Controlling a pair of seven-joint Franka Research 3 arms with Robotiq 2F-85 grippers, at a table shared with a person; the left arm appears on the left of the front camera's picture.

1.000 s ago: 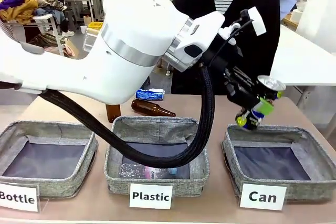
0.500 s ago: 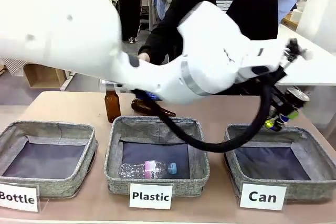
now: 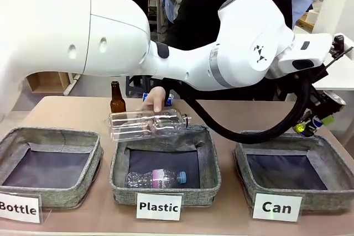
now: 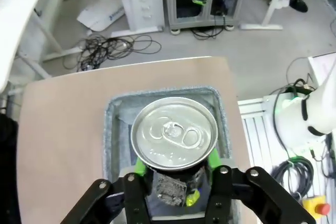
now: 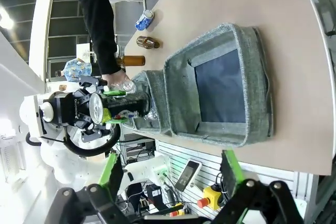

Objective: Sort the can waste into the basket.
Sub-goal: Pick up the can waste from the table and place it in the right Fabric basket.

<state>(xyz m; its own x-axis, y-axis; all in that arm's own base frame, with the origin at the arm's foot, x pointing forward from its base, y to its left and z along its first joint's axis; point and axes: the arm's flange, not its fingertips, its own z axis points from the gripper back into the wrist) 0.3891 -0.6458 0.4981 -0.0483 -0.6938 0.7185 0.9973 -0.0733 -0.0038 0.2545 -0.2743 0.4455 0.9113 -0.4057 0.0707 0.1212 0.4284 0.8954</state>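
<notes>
The left jaws grip the dark drink can (image 4: 173, 135) between their pads: its silver top faces the wrist, long axis along the fingers, "Can" basket (image 4: 157, 94) beyond. The right jaws stand open.

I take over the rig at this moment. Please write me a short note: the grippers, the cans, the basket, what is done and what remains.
Left gripper: shut on the dark can, held above the Can basket.
Right gripper: open, empty.
Blue and white can: lying on the far side of the table.
Done: no can is in the basket yet.
Left: drop the dark can in, then fetch the blue and white can.
</notes>
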